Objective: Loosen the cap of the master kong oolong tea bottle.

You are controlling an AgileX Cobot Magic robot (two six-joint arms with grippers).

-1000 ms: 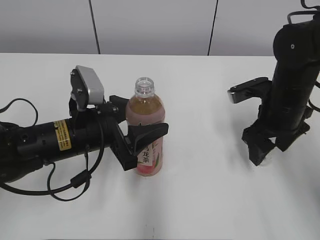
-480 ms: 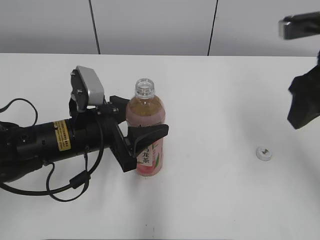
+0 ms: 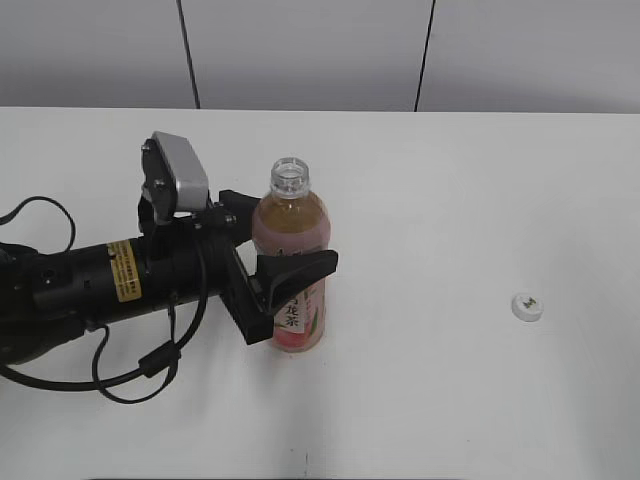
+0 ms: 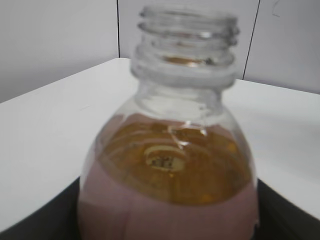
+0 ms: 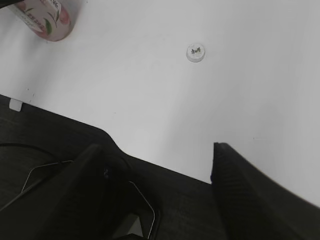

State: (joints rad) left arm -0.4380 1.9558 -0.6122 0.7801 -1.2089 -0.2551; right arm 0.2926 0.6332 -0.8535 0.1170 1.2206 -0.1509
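My left gripper [image 3: 270, 285] is clamped on the master kong oolong tea bottle [image 3: 291, 260], one black finger in front of the label and the other behind the shoulder of the bottle. The arm lies low along the table [image 3: 430, 400], reaching in from the left, with its grey wrist camera housing [image 3: 176, 175] sticking up just behind the jaws. The bottle stands upright in that grip, left of centre on the white surface. Its threaded neck [image 4: 186, 47] is bare and open in the left wrist view, with the pinkish-amber tea filling it to the shoulder.

My right gripper [image 5: 157, 165] is out of the exterior view. From its own wrist camera I see both dark fingers [image 5: 250, 190] set wide apart with nothing between them, held high above the table and looking down at it.

The cap [image 3: 527, 306] lies on the table by itself, well to the right of the bottle and touching nothing. It is top side up, showing its small dark mark. In the right wrist view the cap [image 5: 195, 52] sits beyond the open fingers, and the base of the bottle [image 5: 45, 20] shows at the upper left corner. A black cable [image 3: 120, 385] loops on the table beside the left arm.
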